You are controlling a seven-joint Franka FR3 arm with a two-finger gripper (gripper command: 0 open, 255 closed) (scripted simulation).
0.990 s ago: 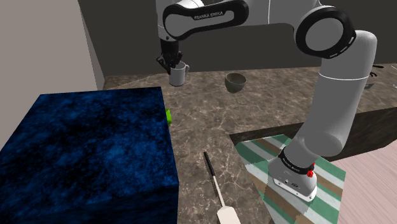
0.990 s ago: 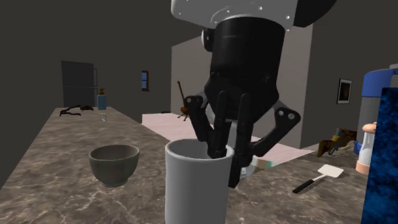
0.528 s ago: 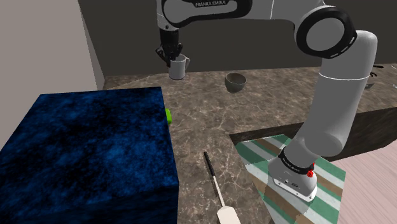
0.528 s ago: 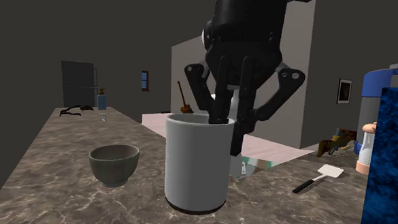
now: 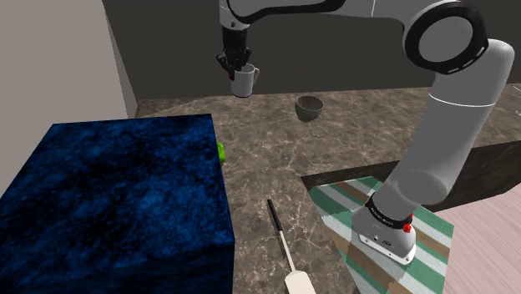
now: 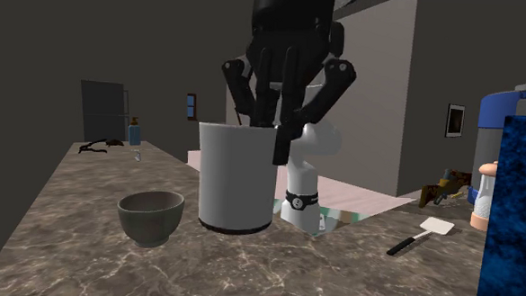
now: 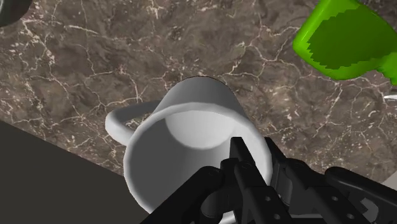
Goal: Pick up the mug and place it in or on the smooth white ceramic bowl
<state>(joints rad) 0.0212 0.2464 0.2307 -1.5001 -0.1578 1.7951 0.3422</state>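
The plain white cylindrical mug (image 6: 236,176) is held clear above the brown marbled desk (image 5: 275,159), its rim clamped by the black pincer (image 6: 275,136); the round grey bowl (image 6: 150,215) sits nearby.

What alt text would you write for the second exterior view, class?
A black two-finger gripper clasps the rim of a plain white cylindrical mug, holding it above a brown marbled counter. A grey round bowl sits on the counter nearby.
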